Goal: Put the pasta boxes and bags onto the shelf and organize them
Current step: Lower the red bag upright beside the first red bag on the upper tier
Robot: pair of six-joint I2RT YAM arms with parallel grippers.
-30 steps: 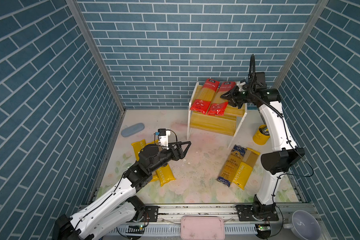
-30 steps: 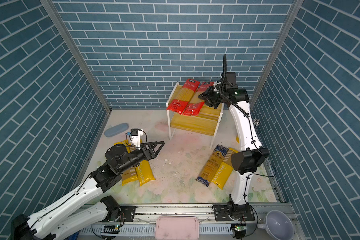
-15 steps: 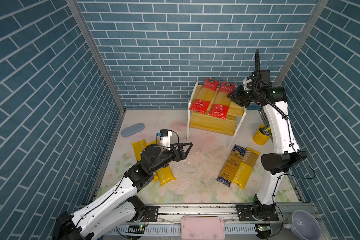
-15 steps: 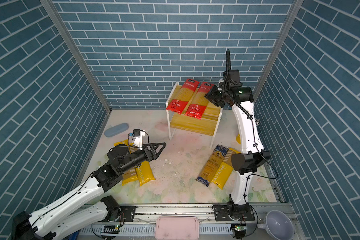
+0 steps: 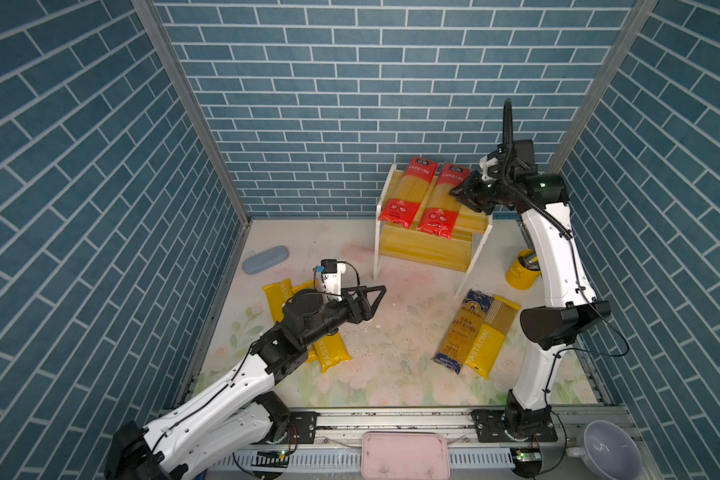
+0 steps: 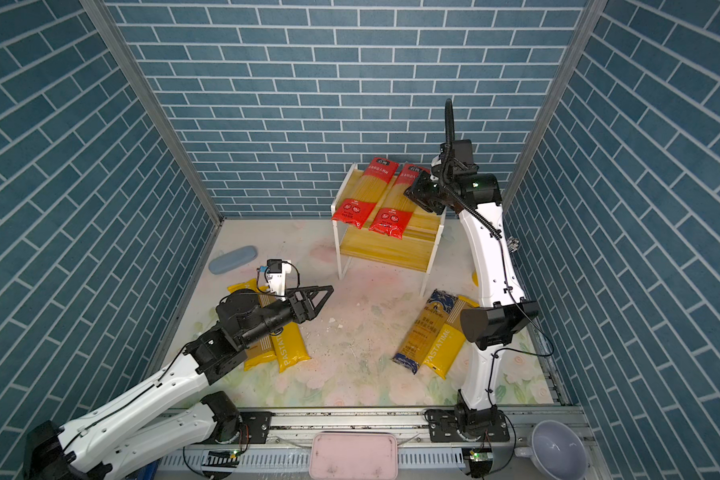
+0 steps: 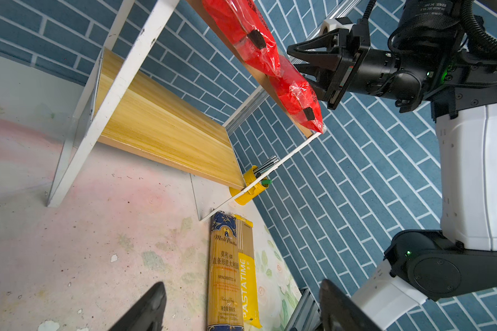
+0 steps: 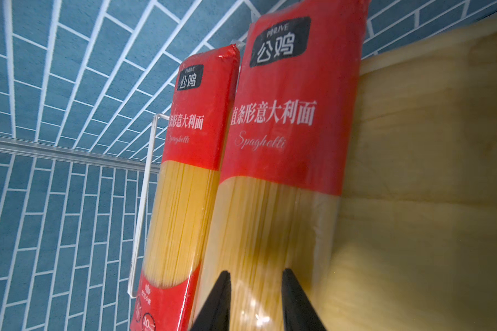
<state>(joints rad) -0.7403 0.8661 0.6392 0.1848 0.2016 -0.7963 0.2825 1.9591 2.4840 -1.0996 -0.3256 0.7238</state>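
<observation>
Two red pasta packets lie side by side on the shelf's upper board, their near ends overhanging its front. My right gripper hovers at the right packet's clear middle. Its jaws are a little apart, with the packet's face showing between them and nothing pinched. My left gripper hangs open above the floor, empty. A dark blue-ended packet and a yellow PASTATIME packet lie right of it. More yellow packets lie under the left arm.
A grey-blue case lies by the left wall. A yellow cup of tools stands right of the shelf, behind the right arm. The shelf's lower board is bare. A pink tray and a grey bowl sit past the front rail.
The right red packet's near end moved slightly away from the left one. The right gripper shifted slightly beside it. The left arm barely moved.
</observation>
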